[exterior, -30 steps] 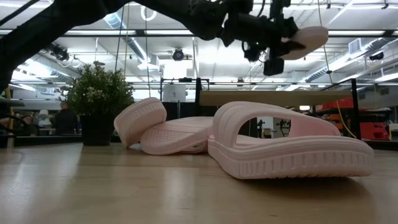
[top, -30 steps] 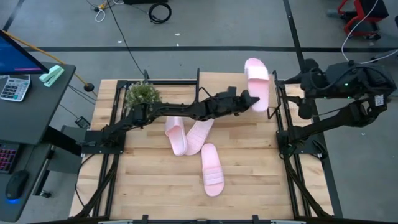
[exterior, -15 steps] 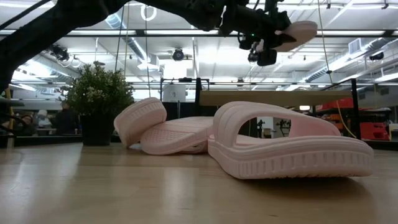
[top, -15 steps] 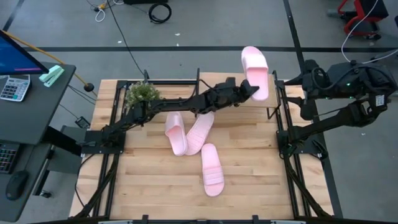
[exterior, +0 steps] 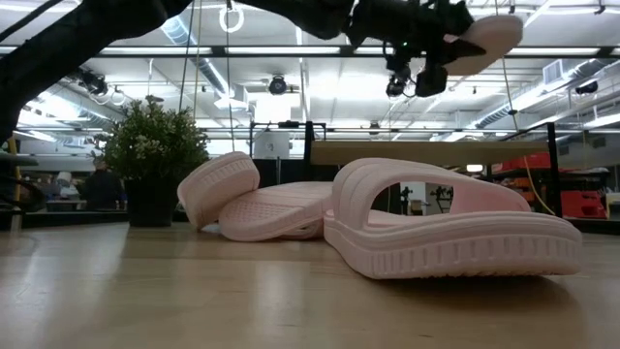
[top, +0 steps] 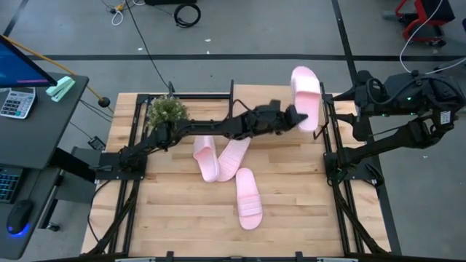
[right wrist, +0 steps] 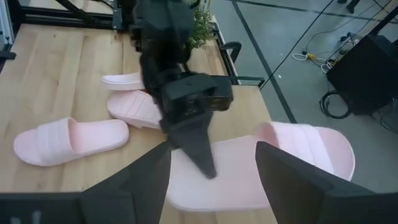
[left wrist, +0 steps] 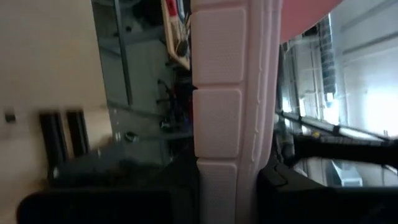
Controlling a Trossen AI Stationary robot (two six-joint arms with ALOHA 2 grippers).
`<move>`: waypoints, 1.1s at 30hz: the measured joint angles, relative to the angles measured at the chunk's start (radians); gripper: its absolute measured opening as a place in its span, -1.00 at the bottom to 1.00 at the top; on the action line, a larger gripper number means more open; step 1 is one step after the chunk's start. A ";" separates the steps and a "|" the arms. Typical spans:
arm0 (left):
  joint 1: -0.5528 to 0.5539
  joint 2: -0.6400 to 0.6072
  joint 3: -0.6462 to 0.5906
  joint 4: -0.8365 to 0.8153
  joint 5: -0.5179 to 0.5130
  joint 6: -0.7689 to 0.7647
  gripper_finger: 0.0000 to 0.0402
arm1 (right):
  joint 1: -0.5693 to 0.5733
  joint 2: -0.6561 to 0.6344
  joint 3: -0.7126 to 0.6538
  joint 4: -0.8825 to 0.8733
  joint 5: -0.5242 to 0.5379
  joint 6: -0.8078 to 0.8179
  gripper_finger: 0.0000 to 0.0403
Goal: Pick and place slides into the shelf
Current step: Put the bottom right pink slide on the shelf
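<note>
My left gripper (top: 295,116) reaches across the table from the left. It is shut on one pale pink slide (top: 306,98), held high over the far right of the table, above the light-wood shelf (exterior: 417,153). The slide's strap end (right wrist: 311,149) juts past the far edge. Three more slides lie mid-table: two overlapping ones (top: 205,156) (top: 234,156) and a single one (top: 247,198) nearer the front, sole down. My right gripper (right wrist: 212,146) hangs open at the right side, holding nothing. My left gripper pinches the slide's heel half through its thickness. One finger (right wrist: 194,146) lies on the footbed (right wrist: 230,171) and the other is under the ribbed sole (left wrist: 214,124). The fingers come level from the table's left, across the slide. The slide is lifted clear, roughly level, footbed up.
A potted plant (top: 166,110) stands at the far left of the table. Black metal uprights (top: 231,93) (top: 321,109) flank the shelf. The right arm (top: 400,109) is folded beyond the right edge. A desk with a calculator (top: 16,102) stands off the left side.
My left gripper has risen with the slide, swinging a little toward the far edge and back toward the right. It stays shut on the slide, which now sits higher above the shelf. The slides on the table have kept still.
</note>
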 joint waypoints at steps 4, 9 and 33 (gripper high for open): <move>-0.009 0.000 0.000 -0.020 -0.018 0.002 -0.53 | 0.000 0.000 0.000 0.000 0.000 0.025 0.20; -0.013 0.005 -0.001 -0.045 -0.018 0.014 -0.55 | 0.000 0.000 0.000 0.000 0.000 0.031 0.20; -0.009 0.156 -0.002 0.175 0.028 -0.068 -0.53 | 0.000 0.014 -0.016 -0.046 -0.030 0.085 0.20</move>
